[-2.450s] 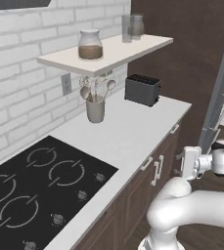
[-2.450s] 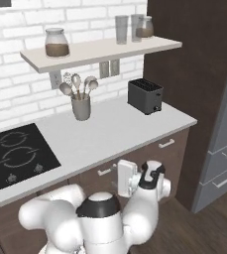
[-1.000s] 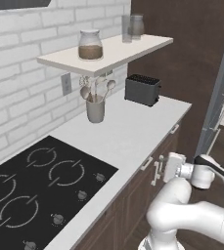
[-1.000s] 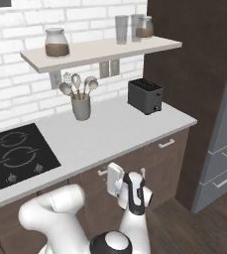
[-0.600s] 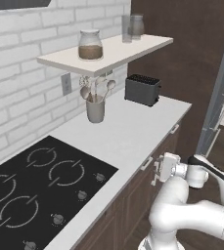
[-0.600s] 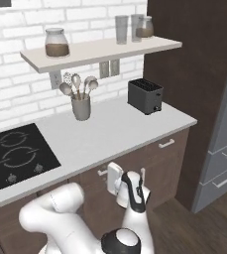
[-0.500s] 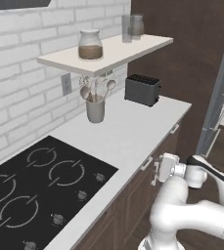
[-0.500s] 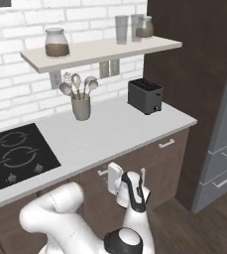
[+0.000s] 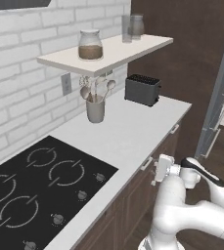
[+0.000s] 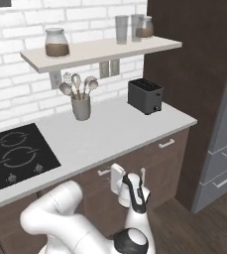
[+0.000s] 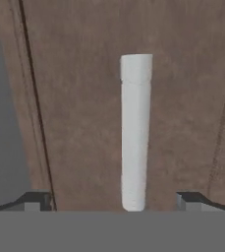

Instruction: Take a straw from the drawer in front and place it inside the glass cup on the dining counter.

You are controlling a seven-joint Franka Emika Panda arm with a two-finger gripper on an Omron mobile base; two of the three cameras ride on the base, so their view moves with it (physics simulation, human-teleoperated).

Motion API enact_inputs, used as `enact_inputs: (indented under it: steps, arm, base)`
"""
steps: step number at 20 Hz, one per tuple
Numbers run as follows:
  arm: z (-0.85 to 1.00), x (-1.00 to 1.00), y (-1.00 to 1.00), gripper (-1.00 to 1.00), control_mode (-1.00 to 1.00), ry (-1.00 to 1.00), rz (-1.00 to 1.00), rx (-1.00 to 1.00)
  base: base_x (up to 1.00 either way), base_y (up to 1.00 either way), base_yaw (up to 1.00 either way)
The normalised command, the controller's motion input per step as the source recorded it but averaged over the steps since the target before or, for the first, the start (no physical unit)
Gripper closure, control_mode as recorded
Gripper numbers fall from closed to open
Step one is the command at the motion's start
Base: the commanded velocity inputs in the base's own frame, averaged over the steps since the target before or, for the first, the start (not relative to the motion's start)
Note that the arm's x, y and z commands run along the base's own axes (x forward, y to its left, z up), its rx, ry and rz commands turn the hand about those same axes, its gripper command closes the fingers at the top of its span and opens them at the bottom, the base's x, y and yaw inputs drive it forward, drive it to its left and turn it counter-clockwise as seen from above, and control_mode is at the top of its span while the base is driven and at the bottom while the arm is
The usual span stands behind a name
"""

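The drawer (image 11: 74, 123) is a dark brown wooden front under the white worktop, and it is shut. Its small silver bar handle (image 11: 135, 133) runs lengthwise up the hand view. My gripper (image 11: 114, 202) is open, and the handle's near end lies between its two fingertips (image 11: 35, 201) without touching them. From the base views, the gripper (image 9: 158, 168) is pressed up close to the drawer (image 9: 139, 179) at its handle (image 10: 104, 172). The straw is hidden, and the glass cup and the dining counter are out of view.
On the worktop stand a grey utensil holder (image 9: 95, 110) and a black toaster (image 9: 142, 90); a black hob (image 9: 35, 190) lies to the left. A wall shelf (image 10: 100, 49) carries jars and glasses. A grey fridge (image 10: 224, 149) stands to the right, beside another drawer handle (image 10: 167, 144).
The hand has swung in from the right and closed on the drawer front, reaching the handle. Its jaws have stayed wide apart.
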Motion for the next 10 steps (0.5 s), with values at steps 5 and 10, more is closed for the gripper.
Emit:
enact_inputs:
  steps: [5,10]
  arm:
    - [-0.32,0.50,-0.07,-1.00,-1.00,0.00,-0.03,0.00]
    - [-0.37,0.41,-0.04,-1.00,-1.00,0.00,-0.02,0.00]
  base:
    - [0.00,0.00,0.00]
    - [0.00,0.00,0.00]
